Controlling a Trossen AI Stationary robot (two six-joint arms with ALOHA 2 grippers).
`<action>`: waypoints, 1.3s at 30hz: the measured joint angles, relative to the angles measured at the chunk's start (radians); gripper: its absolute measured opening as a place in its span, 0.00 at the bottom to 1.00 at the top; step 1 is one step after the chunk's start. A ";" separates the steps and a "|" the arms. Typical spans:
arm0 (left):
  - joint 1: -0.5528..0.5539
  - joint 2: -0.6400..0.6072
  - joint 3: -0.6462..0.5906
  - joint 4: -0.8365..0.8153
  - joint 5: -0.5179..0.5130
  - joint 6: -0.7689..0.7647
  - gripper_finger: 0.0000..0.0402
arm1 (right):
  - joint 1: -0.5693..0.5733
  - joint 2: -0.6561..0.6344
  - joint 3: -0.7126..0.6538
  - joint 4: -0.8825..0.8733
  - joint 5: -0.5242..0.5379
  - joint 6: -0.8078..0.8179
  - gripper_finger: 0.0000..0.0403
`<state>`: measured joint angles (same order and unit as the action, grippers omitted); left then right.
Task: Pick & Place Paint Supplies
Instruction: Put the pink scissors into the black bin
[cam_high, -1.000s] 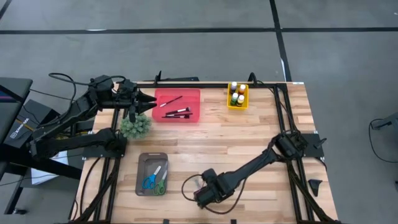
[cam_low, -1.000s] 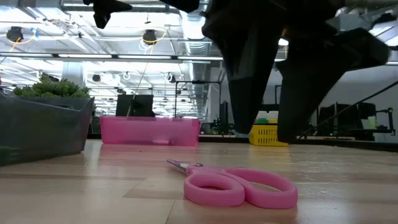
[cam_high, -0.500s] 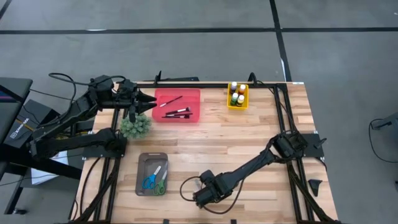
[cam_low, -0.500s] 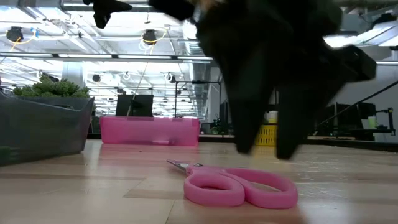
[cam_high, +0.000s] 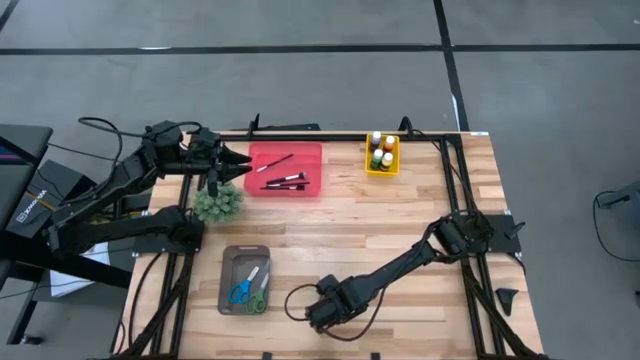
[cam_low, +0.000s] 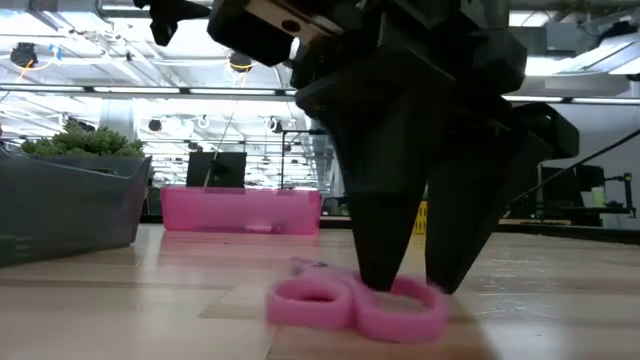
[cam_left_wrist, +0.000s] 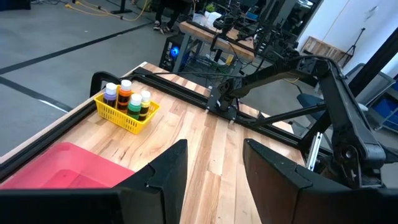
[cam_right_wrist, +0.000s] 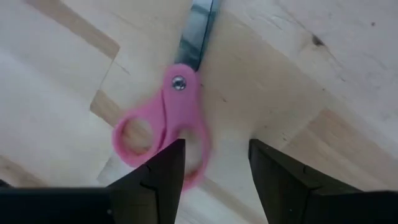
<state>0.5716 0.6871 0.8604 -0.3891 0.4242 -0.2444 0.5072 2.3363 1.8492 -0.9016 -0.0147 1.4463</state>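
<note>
Pink scissors (cam_right_wrist: 168, 118) lie flat on the wooden table near its front edge (cam_low: 350, 305). My right gripper (cam_right_wrist: 211, 149) points down over their handles, open, one handle loop in the gap between its fingers; the high view shows this gripper (cam_high: 322, 312) from above. Paint bottles stand in a yellow basket (cam_high: 381, 153) at the far edge. Dark-handled brushes lie in a pink tray (cam_high: 285, 170). My left gripper (cam_left_wrist: 214, 168) hovers open beside that tray at the far left. My right gripper comes from above, pointing down. One fingertip (cam_right_wrist: 168, 168) is down on the scissors' handle where the two loops meet (cam_right_wrist: 180, 140). The other fingertip (cam_low: 447, 280) stands at the loop's outer edge; whether it touches, I cannot tell. The scissors stay flat on the table.
A fuzzy green plant (cam_high: 218, 203) sits below my left gripper. A grey tray (cam_high: 228, 290) at the front left holds blue and green scissors. Black rails run along the table's left, right and far edges. Bare wood lies in the middle (cam_high: 350, 230).
My right gripper has come down onto the pink scissors, rolling a little and drifting toward the table's left. The scissors have slid a short way to the left along the table, still lying flat.
</note>
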 joint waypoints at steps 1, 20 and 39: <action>0.000 0.000 0.000 0.000 0.000 0.000 0.37 | 0.000 0.000 0.000 -0.007 0.002 0.016 0.43; 0.000 0.000 0.000 0.000 0.000 0.000 0.37 | -0.011 0.004 -0.003 -0.064 0.029 0.107 0.02; 0.000 0.000 0.000 0.000 0.001 -0.007 0.37 | 0.041 0.005 0.001 -0.130 0.238 0.688 0.00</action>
<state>0.5716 0.6872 0.8602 -0.3891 0.4248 -0.2516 0.5477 2.3414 1.8502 -1.0314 0.2236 2.1344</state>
